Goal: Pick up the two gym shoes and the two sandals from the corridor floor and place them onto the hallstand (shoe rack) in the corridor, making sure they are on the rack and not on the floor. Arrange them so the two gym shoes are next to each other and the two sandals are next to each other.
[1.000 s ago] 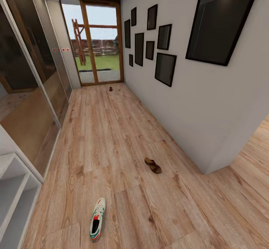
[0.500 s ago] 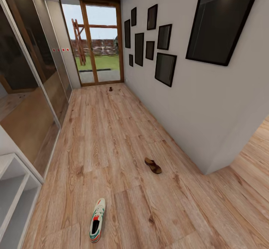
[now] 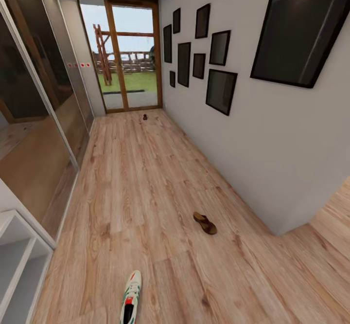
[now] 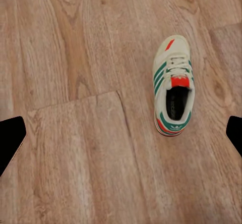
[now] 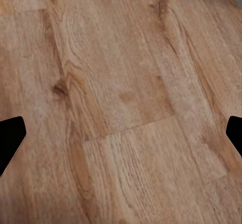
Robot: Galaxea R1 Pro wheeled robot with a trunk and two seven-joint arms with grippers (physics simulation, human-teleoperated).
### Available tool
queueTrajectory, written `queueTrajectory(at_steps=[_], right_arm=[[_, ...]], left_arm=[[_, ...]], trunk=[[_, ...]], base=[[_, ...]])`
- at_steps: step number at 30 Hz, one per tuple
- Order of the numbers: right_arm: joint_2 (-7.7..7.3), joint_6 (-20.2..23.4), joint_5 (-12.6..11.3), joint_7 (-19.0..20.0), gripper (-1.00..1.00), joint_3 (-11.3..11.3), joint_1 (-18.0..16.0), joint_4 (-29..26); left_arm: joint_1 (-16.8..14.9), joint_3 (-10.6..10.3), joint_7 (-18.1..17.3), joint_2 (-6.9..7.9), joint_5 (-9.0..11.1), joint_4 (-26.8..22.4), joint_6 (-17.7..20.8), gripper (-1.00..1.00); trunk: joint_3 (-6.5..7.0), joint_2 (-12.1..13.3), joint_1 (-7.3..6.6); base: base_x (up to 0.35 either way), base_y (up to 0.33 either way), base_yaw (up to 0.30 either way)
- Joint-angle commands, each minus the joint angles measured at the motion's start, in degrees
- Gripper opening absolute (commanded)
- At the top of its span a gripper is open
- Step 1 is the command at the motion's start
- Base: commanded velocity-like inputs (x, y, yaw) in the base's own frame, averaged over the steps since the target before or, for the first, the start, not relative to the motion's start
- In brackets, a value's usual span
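Both grippers hang above the corridor floor [image 3: 146, 178] with their jaws spread wide and nothing held between them. In the left wrist view the left gripper [image 4: 121, 138] shows as two dark fingertips [image 4: 10, 143] at opposite edges of the picture, with planks and a gym shoe showing between them. The right gripper [image 5: 121, 138] looks the same in its own view, its dark fingertips [image 5: 10, 141] far apart over plain wood.

One gym shoe [image 3: 130, 298] lies flat on the floor at the near end of the corridor, its toe pointing toward the glass door [image 3: 127, 54] at the far end. The left wrist view shows this shoe [image 4: 172, 85] upright on its sole, laces and red tongue patch facing up, lying off-centre beneath the left gripper and not held between its fingers.

A brown sandal [image 3: 204, 223] rests on the planks farther toward the door than the gym shoe and nearer the grey wall [image 3: 253, 139] hung with dark picture frames [image 3: 221, 91]. A second small brown object [image 3: 145, 117], too small to identify surely, sits on the floor just before the glass door.

A corner of the hallstand [image 3: 17, 261], pale with open shelves, stands against the opposite wall, level with the gym shoe and apart from it.
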Motion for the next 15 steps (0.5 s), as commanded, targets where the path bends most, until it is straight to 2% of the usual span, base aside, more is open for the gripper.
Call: queueTrajectory(at_steps=[1,6,15], right_arm=[[-0.01,-0.17,-0.01,-0.02,1.00,0.01,-0.02,0.02],[-0.01,-0.15,-0.01,-0.02,1.00,0.01,-0.02,0.02],[-0.01,-0.17,0.01,-0.02,1.00,0.01,-0.02,0.02]], left_arm=[[-0.03,0.00,0.09,0.01,0.04,0.05,-0.20,1.00],[-0.03,0.00,0.09,-0.01,0.04,0.06,-0.21,1.00],[-0.03,0.00,0.09,0.03,0.03,0.05,-0.22,1.00]], trunk=[[-0.05,-0.02,0.02],[-0.08,-0.02,0.02],[-0.20,-0.02,0.02]], base=[[0.187,0.118,0.000],[0.101,0.064,0.000],[0.024,0.015,0.023]])
